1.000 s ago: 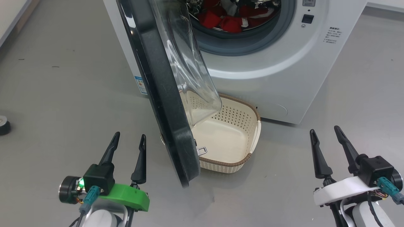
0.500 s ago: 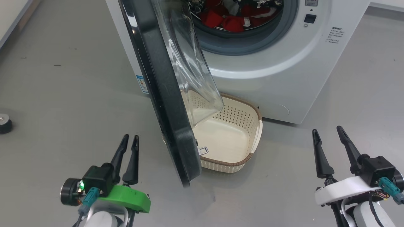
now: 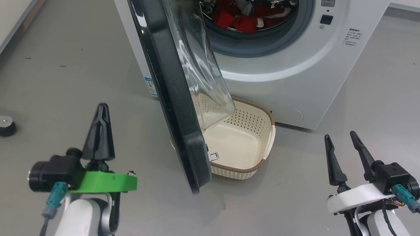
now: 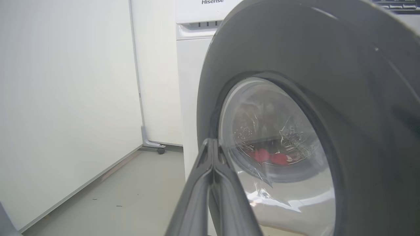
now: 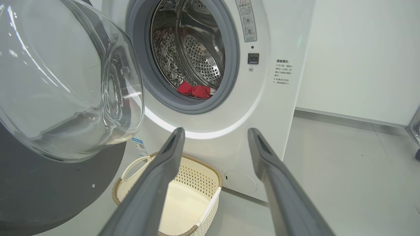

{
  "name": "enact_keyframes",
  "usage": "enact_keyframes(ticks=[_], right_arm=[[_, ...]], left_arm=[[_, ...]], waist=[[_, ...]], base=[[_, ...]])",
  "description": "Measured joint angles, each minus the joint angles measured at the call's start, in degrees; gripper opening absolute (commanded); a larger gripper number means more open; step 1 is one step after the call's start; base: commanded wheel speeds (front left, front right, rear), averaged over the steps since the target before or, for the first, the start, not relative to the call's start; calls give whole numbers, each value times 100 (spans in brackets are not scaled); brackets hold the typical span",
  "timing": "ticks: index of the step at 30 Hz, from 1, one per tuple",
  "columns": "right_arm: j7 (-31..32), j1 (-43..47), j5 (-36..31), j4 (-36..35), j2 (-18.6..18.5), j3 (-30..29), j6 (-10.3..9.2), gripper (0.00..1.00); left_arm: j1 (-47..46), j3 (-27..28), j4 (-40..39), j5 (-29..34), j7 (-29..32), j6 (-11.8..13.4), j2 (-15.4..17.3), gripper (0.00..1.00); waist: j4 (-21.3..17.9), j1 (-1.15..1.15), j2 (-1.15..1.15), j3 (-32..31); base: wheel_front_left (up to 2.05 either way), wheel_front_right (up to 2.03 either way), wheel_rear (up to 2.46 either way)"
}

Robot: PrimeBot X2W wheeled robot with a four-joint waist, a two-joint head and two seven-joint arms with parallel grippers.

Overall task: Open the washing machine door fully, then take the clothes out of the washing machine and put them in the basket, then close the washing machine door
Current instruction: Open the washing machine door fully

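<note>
Left gripper (image 3: 102,107), fingers pressed together, sits outside the half-open door (image 3: 170,98); right gripper (image 3: 339,135) spread. A nudge could shut it.

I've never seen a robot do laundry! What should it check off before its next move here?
1. Is the washing machine door fully open: not ok; it stands partly open, above part of the basket.
2. Is the left claw set to push: ok; shut, empty, apart from the door's outer face.
3. Is the right claw free: ok; open, holding nothing.
4. Is the basket ready: ok; upright, empty, on the floor in front of the washing machine.
5. Are the clothes within reach: cannot tell; red pieces lie low in the drum.
</note>
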Motion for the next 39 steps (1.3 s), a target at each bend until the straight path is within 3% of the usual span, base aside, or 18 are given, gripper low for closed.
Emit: enact_keyframes(ticks=[9, 13, 16, 29, 39], right_arm=[[0, 0, -62, 21, 70, -3, 102, 100], [0, 1, -76, 42, 105, -5, 124, 100], [0, 1, -119, 47, 114, -10, 153, 100], [0, 18, -165, 107, 179, -27, 227, 100], [0, 35, -207, 113, 208, -69, 253, 100]], left_arm=[[-528, 291, -1515, 237, -34, 43, -3, 0], [-668, 179, -2125, 233, -35, 32, -3, 0], [-697, -107, -2401, 185, -49, -114, -2, 0], [-280, -1948, -2357, -67, -49, -921, 23, 0], [154, -2751, -1731, -177, 523, -1027, 148, 0]], waist=[[36, 0, 0, -28], [42, 0, 0, -48], [38, 0, 0, -64], [-65, 0, 0, -143], [-128, 0, 0, -129]], base=[[0, 0, 0], [0, 0, 0], [0, 0, 0], [0, 0, 0], [0, 0, 0]])
